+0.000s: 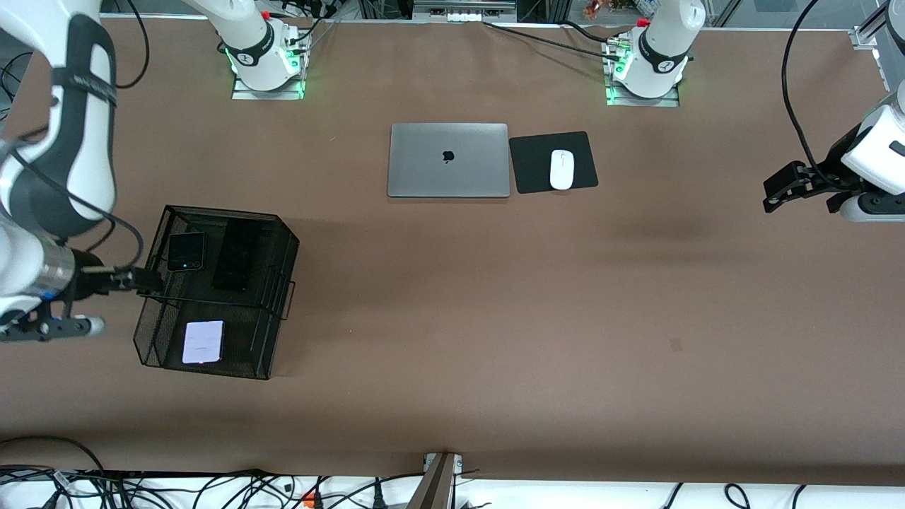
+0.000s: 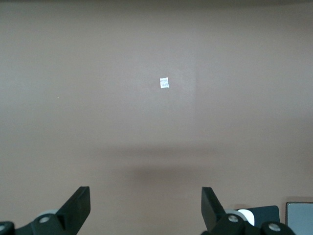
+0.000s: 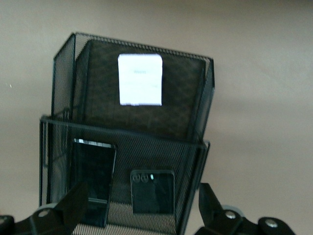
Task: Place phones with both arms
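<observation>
1. A wide brown table (image 1: 495, 318) is seen, with cables hanging along its edge nearest the front camera.
2. A black wire-mesh organizer basket (image 1: 272, 311) stands toward the right arm's end. The small squarish pale lavender phone (image 1: 203, 342) lies in its nearer compartment.
3. In the farther compartment, the small squarish black flip phone (image 1: 185, 252) and the long slim black slab phone (image 1: 235, 259) rest side by side.
4. The right gripper (image 3: 139, 208) is held over the basket's edge, jaws wide, holding nothing.
5. The left gripper (image 2: 145, 205) waits over bare table, jaws wide and empty.
6. Farthest lie a closed grey laptop (image 1: 448, 160) and a white computer mouse (image 1: 561, 169) on a black pad (image 1: 530, 162).
7. The phones are judged stiff, smooth, slippery and breakable; they are best taken across the long edges. Their lower ends are in plain view.
</observation>
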Available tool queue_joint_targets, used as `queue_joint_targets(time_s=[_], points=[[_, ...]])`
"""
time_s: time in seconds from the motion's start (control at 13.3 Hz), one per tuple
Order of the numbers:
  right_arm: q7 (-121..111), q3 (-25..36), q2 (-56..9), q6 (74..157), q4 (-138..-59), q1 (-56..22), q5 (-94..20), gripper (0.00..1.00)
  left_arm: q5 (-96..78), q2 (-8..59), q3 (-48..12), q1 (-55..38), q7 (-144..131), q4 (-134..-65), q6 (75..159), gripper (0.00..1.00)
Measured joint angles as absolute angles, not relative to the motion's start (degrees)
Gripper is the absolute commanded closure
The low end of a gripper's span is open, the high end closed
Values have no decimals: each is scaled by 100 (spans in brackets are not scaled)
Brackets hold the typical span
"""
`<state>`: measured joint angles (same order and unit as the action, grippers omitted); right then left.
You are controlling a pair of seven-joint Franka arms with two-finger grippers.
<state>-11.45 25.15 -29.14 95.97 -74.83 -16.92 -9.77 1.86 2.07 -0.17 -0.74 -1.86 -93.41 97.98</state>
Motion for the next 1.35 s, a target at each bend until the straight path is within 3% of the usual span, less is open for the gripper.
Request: queue_joint_targets(time_s=[0.23, 0.6, 0.83, 1.35], points=[[-836, 2269, -1996, 9607, -8380, -1692, -388, 0, 186, 208, -17, -73, -186, -9340, 9798, 0], [-292, 506, -572, 9542, -9379, -226, 261, 0, 186, 208, -17, -73, -186, -9339, 9798, 0], [-278, 138, -305, 9182, -9367, 161, 282, 0, 186, 209, -17, -73, -186, -9339, 9798, 0], [-264, 120, -271, 8792, -9254, 191, 283, 0, 186, 209, -17, -73, -186, -9339, 9798, 0]])
